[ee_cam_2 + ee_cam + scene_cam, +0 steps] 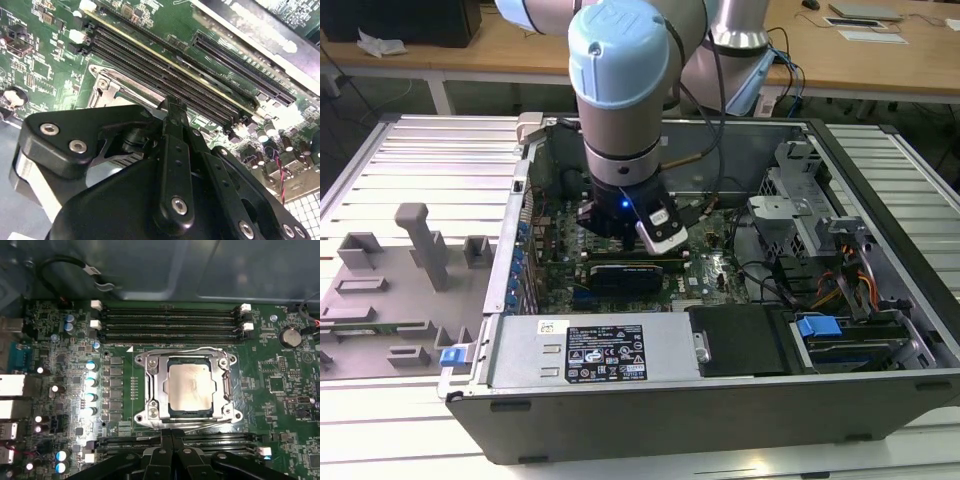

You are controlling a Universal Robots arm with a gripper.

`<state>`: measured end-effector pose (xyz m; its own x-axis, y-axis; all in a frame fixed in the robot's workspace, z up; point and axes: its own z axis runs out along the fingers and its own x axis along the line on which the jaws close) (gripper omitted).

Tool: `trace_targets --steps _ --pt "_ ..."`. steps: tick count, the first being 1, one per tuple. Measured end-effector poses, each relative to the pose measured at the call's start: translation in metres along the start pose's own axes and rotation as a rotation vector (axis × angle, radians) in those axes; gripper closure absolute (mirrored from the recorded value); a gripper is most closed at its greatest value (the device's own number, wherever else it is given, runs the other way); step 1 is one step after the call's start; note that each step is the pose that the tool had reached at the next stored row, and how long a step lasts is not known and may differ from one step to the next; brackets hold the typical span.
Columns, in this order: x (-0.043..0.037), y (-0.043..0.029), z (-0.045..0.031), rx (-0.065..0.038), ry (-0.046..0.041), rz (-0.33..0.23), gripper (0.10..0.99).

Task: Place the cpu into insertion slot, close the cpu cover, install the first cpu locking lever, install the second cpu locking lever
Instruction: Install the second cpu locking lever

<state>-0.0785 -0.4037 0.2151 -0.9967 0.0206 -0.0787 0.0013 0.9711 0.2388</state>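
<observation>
The open computer case (720,400) lies on a slatted table, the arm reaching down over its motherboard (60,330). In the first wrist view the cpu (192,386) sits in the insertion slot (150,390) under the closed cpu cover (226,390). The gripper (171,436), fingers together and empty, hangs just beside the socket. The thin locking levers likely feel stiff and springy, best pushed near their free ends.
</observation>
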Motion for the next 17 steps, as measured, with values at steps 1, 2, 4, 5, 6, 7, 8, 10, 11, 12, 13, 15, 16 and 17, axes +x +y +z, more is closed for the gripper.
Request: trace_targets --steps 1,2,4,5,6,7,8,10,11,12,13,15,16,17 --pt "0.0012 -0.0008 0.0001 -0.007 -0.0001 0.001 0.98" --pt "0.0028 -0.0016 0.0002 -0.015 0.0 0.001 0.98" --pt "0.0058 -0.0032 0.0004 -0.029 0.0 0.002 0.98" --pt "0.007 -0.0038 0.0005 -0.035 0.0001 0.003 0.98" --pt "0.0092 -0.0045 0.0014 -0.044 0.0001 0.003 0.98" --pt "0.0104 -0.0048 0.002 -0.048 0.0001 0.004 0.98" --pt "0.0114 -0.005 0.0026 -0.052 0.0 0.004 0.98" --pt "0.0158 -0.0058 0.0054 -0.056 0.0001 0.004 0.98" --pt "0.0167 -0.006 0.0062 -0.057 0.0 0.005 0.98" --pt "0.0175 -0.0065 0.0076 -0.059 0.0001 0.005 0.98" --pt "0.0176 -0.0066 0.008 -0.061 0.0002 0.005 0.98" --pt "0.0177 -0.0069 0.01 -0.071 0.0001 0.006 0.98" --pt "0.0178 -0.0071 0.0108 -0.074 0.0004 0.006 0.98" --pt "0.0178 -0.0073 0.0114 -0.075 0.0005 0.006 0.98"
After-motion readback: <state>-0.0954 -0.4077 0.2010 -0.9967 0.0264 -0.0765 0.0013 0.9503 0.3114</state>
